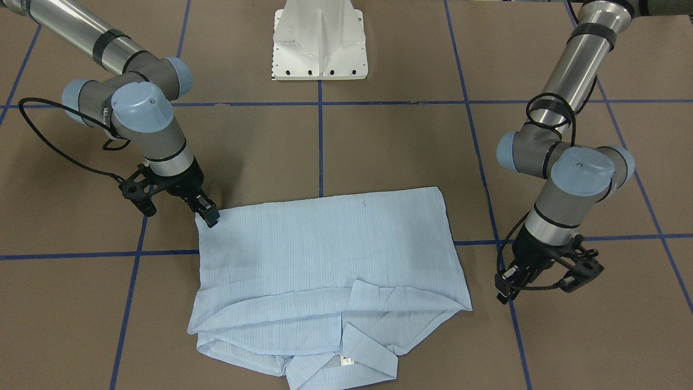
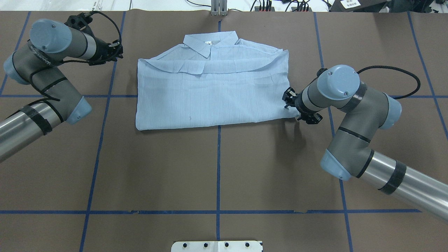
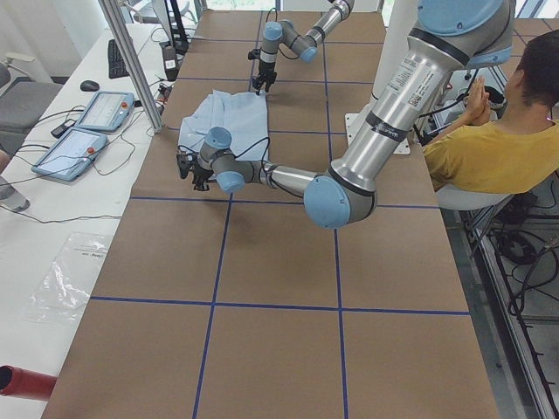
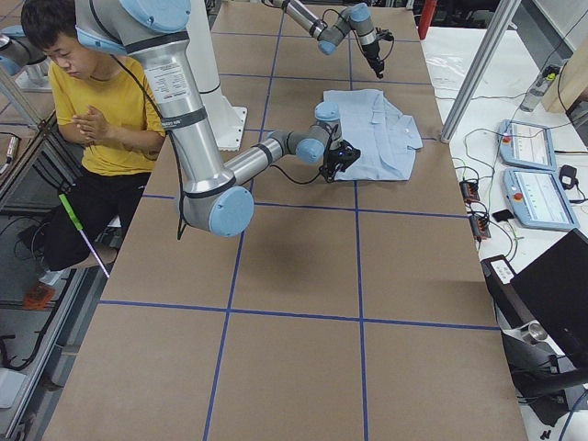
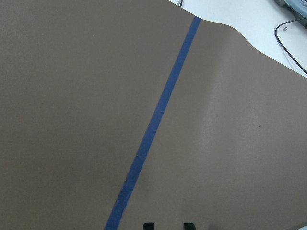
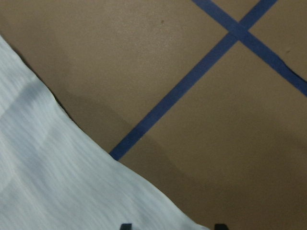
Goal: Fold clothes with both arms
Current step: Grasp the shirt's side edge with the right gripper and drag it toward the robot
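The shirt (image 2: 213, 94) is laid flat mid-desk, already folded into a wide rectangle, with the collar (image 2: 210, 40) pointed away from the base (image 1: 319, 40). The right hand (image 1: 208, 214) is parked at the near corner on its side. In the wrist view its fingertips (image 6: 218, 226) are spread wide with the cloth edge lying between them, so nothing is clamped yet. The left hand (image 2: 115, 50) is held well apart from the shirt, out beside its left edge, with fingers only narrowly apart and nothing in them.

What could go wrong: if only the top layer is pinched at that corner, the fold underneath would likely be peeled open. And if the corner is pulled before the left side is gripped, the whole stack would probably be dragged askew — thin fabric, easily slid.

Room-wise, plenty of bare desk (image 2: 157, 168) is left on the base side for a fold toward it. Much less is left past the collar, where the desk's far edge sits close.
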Motion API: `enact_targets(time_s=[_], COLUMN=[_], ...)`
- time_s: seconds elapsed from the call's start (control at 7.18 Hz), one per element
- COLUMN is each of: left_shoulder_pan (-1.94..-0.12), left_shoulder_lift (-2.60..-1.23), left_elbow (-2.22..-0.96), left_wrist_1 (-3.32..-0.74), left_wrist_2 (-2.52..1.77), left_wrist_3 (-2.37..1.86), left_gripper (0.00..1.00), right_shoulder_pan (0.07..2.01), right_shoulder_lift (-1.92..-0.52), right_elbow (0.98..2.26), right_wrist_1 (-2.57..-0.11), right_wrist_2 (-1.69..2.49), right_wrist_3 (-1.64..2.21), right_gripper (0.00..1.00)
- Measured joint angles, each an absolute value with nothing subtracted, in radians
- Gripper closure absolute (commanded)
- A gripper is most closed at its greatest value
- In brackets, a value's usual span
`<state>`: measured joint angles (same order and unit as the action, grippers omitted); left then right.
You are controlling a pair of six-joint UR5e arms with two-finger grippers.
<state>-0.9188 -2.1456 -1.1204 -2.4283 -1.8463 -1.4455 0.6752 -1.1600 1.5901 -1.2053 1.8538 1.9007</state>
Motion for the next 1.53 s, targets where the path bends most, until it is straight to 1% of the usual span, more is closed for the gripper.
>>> enact_targets(time_s=[0.56,0.84,1.11,1.39,1.53], left_shoulder_pan=[-0.919,-0.919,-0.919,-0.920,-0.920], left_shoulder_lift=[-2.144,-2.143,-2.143,-2.143,-2.143], left_elbow=[-1.120,-1.121,-1.120,-1.120,-1.120], left_wrist_1=[-2.428,-2.431,-2.440,-2.443,-2.443], left_wrist_2=[-1.846,-1.846,-1.847,-1.847,-1.847], left_wrist_3=[-1.446,-1.446,-1.446,-1.447,-1.448], left_gripper=[0.69,0.72,0.72,0.72,0.72], right_shoulder_pan=[0.674,0.677,0.648,0.533,0.467], right_shoulder_lift=[-1.159,-1.182,-1.297,-1.466,-1.551], right_elbow=[1.598,1.659,1.812,2.015,2.093], right_wrist_1=[-1.204,-1.207,-1.214,-1.218,-1.219], right_wrist_2=[1.857,1.904,2.004,2.052,2.068], right_wrist_3=[1.910,1.911,1.909,1.908,1.908], right_gripper=[1.00,1.00,1.00,1.00,1.00])
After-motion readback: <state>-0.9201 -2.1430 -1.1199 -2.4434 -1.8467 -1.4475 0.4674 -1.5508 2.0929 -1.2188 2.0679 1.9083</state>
